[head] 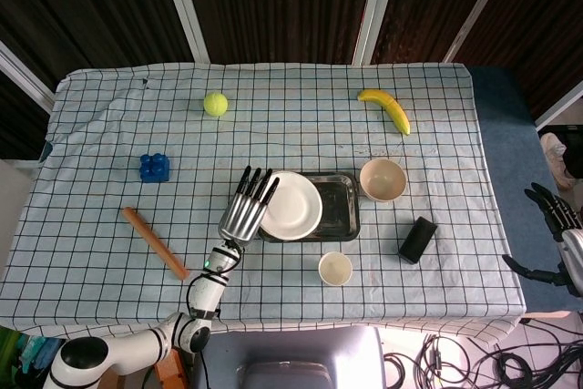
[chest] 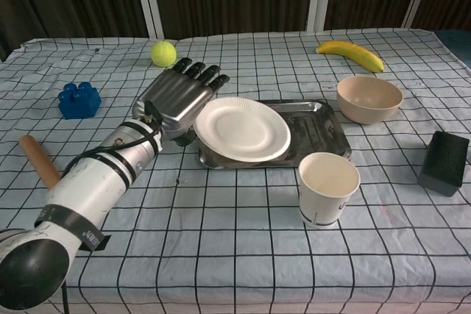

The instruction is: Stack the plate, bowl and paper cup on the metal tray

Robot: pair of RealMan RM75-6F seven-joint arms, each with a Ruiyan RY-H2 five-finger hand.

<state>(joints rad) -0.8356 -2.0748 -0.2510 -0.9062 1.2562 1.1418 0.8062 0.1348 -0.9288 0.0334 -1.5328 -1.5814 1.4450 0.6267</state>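
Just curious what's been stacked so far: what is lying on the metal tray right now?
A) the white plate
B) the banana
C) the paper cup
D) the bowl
A: the white plate lies on the metal tray, while the other three sit on the tablecloth.

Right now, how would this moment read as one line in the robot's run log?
plate: on metal tray | left hand: fingers straight, beside plate | bowl, paper cup: on table, unstacked | right hand: off table, idle

Yellow-green tennis ball (head: 215,103) at the back, left of centre, banana (head: 385,108) at the back right, blue toy brick (head: 155,167), wooden stick (head: 155,242), black block (head: 417,239) near right edge, checked tablecloth (head: 109,125)
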